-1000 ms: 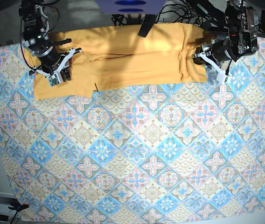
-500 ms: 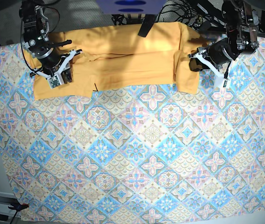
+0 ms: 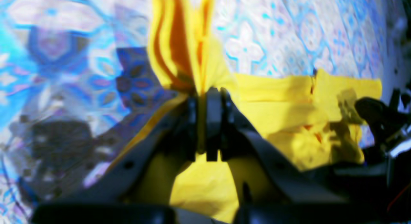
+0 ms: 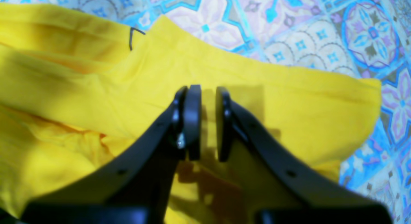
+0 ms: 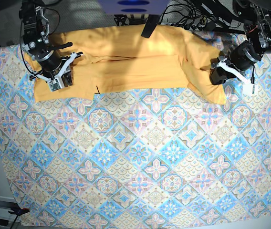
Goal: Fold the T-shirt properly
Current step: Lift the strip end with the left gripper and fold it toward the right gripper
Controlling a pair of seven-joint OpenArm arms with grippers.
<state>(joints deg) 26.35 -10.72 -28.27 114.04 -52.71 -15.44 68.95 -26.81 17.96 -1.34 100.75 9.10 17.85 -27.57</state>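
T-shirt lying along the far edge of the tablecloth; left gripper, clamped on its end, has drawn that end outward since a moment ago, spreading it for folding; right gripper hovers narrowly parted, empty

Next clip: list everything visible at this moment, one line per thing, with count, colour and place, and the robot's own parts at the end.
T-shirt: one, yellow-orange, spread along the far edge of the table, one end pulled out toward the left gripper.
Tablecloth: one, blue-pink tile pattern, covering the table under the T-shirt.
Cables: a dark tangle, behind the far edge of the table.
Left gripper: one, black, shut on a bunched fold of the T-shirt at its end.
Right gripper: one, black, fingers slightly apart, over the T-shirt's other end; whether it pinches cloth is unclear.
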